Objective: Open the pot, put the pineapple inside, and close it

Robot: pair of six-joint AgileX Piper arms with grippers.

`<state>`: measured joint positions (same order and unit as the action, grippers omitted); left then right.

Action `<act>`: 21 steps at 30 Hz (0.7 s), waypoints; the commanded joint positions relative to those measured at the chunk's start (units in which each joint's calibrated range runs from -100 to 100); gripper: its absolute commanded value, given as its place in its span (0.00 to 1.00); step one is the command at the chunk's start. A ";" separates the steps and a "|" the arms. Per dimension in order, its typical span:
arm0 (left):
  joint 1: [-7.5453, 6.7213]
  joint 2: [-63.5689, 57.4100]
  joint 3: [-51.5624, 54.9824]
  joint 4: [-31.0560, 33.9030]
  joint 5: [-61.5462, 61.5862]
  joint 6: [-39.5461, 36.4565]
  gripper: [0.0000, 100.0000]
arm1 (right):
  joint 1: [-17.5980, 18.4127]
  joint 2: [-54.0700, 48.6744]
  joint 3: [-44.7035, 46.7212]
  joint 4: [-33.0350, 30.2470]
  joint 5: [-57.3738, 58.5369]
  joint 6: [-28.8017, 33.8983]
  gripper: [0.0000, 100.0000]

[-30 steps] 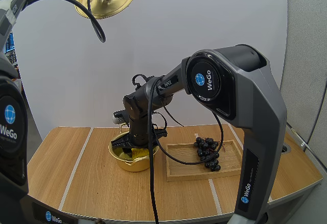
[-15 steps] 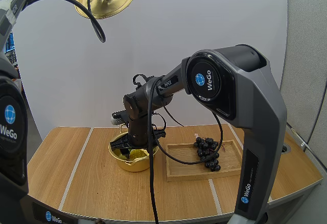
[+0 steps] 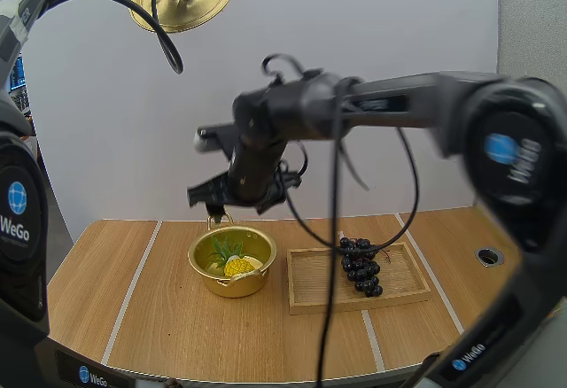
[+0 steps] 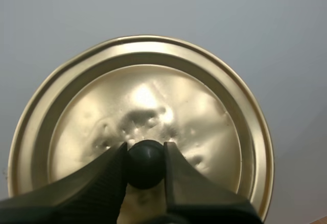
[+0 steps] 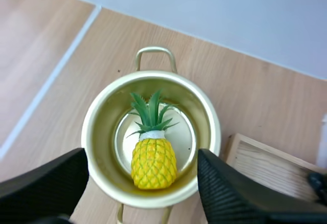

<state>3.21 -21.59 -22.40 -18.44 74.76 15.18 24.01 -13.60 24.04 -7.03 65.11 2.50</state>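
Overhead, left gripper (image 4: 145, 155) pinched the lid (image 4: 153, 91) by its knob (image 4: 146, 166), clear of the pot (image 5: 96, 116); right gripper (image 5: 142, 180), wide open and empty, hovered above the pineapple (image 5: 153, 162) inside

WeGo, beside a blue globe mark, reads on the left arm housing (image 3: 16, 220) at nine o'clock, the right arm joint (image 3: 516, 153) at three, the left base (image 3: 93, 376) at seven, and the right base (image 3: 469, 353) at five.
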 commanded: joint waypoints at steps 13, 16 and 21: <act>0.10 -0.19 -0.53 -0.59 -1.93 -0.15 0.00 | 0.10 -25.51 0.84 0.34 26.81 -6.65 1.00; 0.10 -0.19 -0.53 -0.59 -1.93 -0.15 0.00 | 0.10 -32.08 6.37 0.53 26.51 -8.34 1.00; 0.10 -0.19 -0.53 -0.59 -1.93 -0.15 0.00 | 0.10 -38.37 11.32 0.38 25.74 -8.45 1.00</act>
<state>3.21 -21.59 -22.40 -18.44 74.76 15.18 24.01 -49.39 33.65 -6.45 91.03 -5.35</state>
